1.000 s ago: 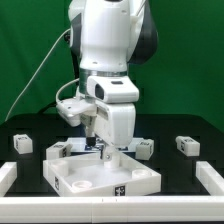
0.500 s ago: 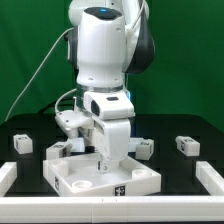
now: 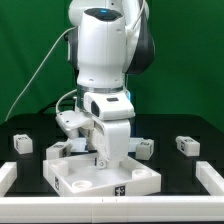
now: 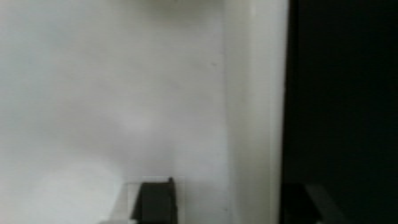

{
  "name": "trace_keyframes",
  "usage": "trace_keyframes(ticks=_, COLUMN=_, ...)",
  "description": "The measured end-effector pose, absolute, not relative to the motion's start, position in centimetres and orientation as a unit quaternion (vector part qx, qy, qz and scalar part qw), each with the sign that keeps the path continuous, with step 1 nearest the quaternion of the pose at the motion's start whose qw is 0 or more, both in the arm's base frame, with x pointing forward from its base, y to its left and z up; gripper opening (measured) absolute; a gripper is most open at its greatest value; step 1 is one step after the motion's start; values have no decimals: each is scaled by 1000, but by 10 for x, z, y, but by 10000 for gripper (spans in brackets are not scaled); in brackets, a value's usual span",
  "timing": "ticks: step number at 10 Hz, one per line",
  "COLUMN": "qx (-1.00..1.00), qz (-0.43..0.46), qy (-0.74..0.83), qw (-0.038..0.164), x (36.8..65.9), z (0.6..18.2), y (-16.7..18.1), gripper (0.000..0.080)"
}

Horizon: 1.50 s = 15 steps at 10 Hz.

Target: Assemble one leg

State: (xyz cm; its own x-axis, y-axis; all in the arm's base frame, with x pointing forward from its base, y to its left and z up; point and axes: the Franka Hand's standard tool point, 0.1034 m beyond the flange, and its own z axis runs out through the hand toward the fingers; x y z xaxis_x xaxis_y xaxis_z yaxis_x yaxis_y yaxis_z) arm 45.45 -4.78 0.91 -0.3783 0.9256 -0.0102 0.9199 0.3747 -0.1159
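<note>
The tool (image 3: 102, 161) is down low on the white tabletop (image 3: 140, 181) on the black bench (image 3: 178, 167). Up close it's mostly white blur, so I can't tell its grip, but the jaws are about half open and closing. The leg (image 3: 58, 148) sits apart from the tool, just beside the tabletop's far corner, toward the exterior view's left.

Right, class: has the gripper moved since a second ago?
Yes. The gripper has dropped lower, closer to the white tabletop, and has held there for the last half second.
</note>
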Motion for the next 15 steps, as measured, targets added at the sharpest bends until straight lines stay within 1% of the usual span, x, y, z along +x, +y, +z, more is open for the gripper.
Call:
trace_keyframes(ticks=1, qx=-557, qz=51, qy=-828, qw=27, x=455, z=9, y=-48, gripper=65)
trace_keyframes(ticks=2, qx=-557, qz=48, qy=-829, qw=24, x=457, z=11, y=-48, gripper=65)
trace_keyframes(ticks=9, qx=-557, qz=46, qy=-829, qw=22, x=458, z=11, y=-47, gripper=65)
trace_keyframes(ticks=11, qx=-601, qz=41, qy=-798, qw=21, x=456, z=10, y=-25, gripper=65)
trace_keyframes(ticks=15, qx=-649, qz=32, qy=-760, qw=19, x=462, z=9, y=31, gripper=65)
